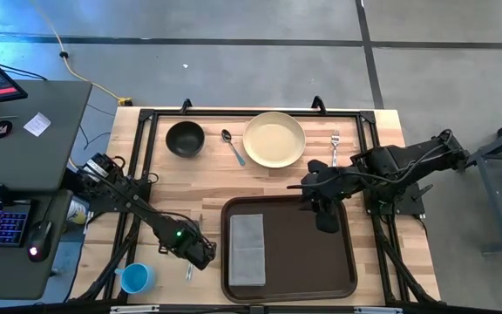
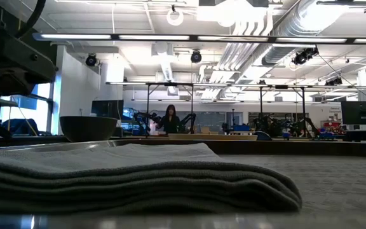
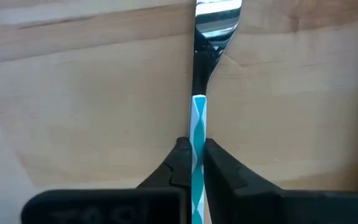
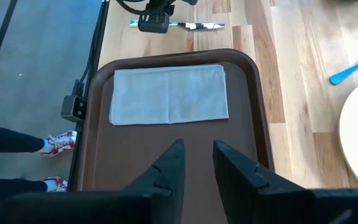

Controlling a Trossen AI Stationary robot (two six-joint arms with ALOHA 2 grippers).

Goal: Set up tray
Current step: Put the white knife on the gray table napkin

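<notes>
The dark brown tray (image 1: 303,253) lies near the table's near edge, and a folded grey napkin (image 1: 247,249) rests flat on its left part. My left gripper (image 1: 203,255) is just left of the tray, low over the wood, and is shut on a utensil (image 3: 199,93) with a teal-and-white handle and a metal head. My right gripper (image 1: 327,222) hovers open over the tray's right part (image 4: 166,162) and holds nothing. In the right wrist view the napkin (image 4: 169,94) lies ahead of the fingers, with the left gripper (image 4: 154,22) beyond it. My left gripper pinches the utensil's teal-and-white handle (image 3: 199,121) between its two fingers, which come from above and lie one on each side of it. The metal head (image 3: 215,18) sticks out past the fingertips over the wood. Whether it still rests on the table I cannot tell.
Along the far side stand a black bowl (image 1: 185,138), a blue-handled spoon (image 1: 233,146), a pale yellow plate (image 1: 274,139) and a fork (image 1: 335,148). A blue cup (image 1: 134,277) sits at the near left corner. A person stands far off in the room (image 2: 170,119).
</notes>
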